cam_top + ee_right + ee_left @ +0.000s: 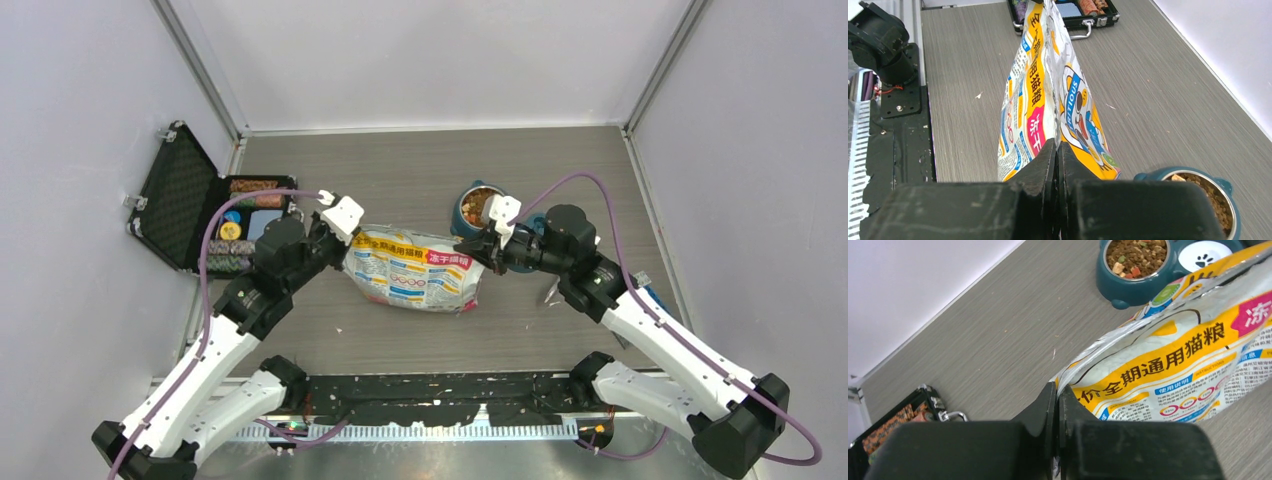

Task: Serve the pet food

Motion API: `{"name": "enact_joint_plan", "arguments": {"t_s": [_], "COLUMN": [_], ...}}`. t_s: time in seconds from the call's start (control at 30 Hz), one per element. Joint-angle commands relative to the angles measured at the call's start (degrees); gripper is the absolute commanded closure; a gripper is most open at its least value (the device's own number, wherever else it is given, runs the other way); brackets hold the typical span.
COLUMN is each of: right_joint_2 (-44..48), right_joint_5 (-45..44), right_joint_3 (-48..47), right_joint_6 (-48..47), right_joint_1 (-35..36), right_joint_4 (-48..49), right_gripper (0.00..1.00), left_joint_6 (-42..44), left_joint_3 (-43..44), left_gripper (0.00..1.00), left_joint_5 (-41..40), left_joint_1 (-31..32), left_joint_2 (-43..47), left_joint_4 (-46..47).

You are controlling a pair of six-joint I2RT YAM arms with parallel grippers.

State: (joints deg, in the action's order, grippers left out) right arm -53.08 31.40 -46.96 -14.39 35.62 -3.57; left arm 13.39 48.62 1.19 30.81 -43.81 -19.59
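My left claw (1057,392) pinches the bag's (415,270) left end at frame centre, my right claw (1057,150) its right end; pet food (481,204) fills the teal bowl (461,220) just above.

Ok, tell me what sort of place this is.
Probably a robot test cell: bare white walls box in a grey table, with a food bag, bowl and black case as props.

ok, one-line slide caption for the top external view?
The left gripper and right gripper each pinch one end of the cat-food bag; kibble sits in the teal bowl behind it.
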Motion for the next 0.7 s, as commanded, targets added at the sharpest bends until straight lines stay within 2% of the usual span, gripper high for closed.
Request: {"name": "enact_joint_plan", "arguments": {"t_s": [0.0, 0.13, 0.27, 0.43, 0.53, 0.6, 0.63, 0.67], "right_joint_2": [4.19, 5.76, 7.9, 10.33, 9.93, 8.98, 8.04, 7.49], "right_joint_5": [-2.38, -5.25, -8.89, -9.25, -6.09, -2.83, -1.65, 0.58], "right_joint_3": [-0.83, -0.85, -0.75, 0.17, 0.34, 0.21, 0.12, -0.21], "right_joint_6": [-1.91, -1.86, -1.47, -1.5, -3.47, -4.13, -4.05, -3.58], "right_joint_1": [-0.72, -0.77, -0.81, -0.88, -0.9, -0.9, -0.9, -0.86], "right_joint_4": [1.19, 0.31, -1.2, -2.42, -4.11, -4.64, -4.13, -2.62], "right_gripper": [0.95, 0.95, 0.95, 0.95, 0.94, 0.74, 0.56, 0.48], "left_joint_6": [1.45, -1.9, -8.03, -14.63, -15.79, -14.74, -14.15, -13.8], "left_joint_3": [0.86, 0.95, 1.64, 0.55, -0.73, -1.62, -1.94, -2.1], "left_gripper": [1.0, 1.0, 1.0, 1.0, 1.0, 1.0, 1.0, 1.0], "left_joint_5": [-2.4, -8.0, -9.93, -5.53, -2.1, 3.71, 6.47, 8.91], "left_joint_1": [-0.8, -0.83, -0.75, -0.67, -0.66, -0.6, -0.58, -0.57], "left_joint_2": [0.09, 1.55, 4.12, 6.02, 6.35, 6.57, 6.74, 6.89], "left_joint_4": [2.65, 5.08, 3.47, 2.22, 3.38, 4.84, 5.51, 5.9]}}
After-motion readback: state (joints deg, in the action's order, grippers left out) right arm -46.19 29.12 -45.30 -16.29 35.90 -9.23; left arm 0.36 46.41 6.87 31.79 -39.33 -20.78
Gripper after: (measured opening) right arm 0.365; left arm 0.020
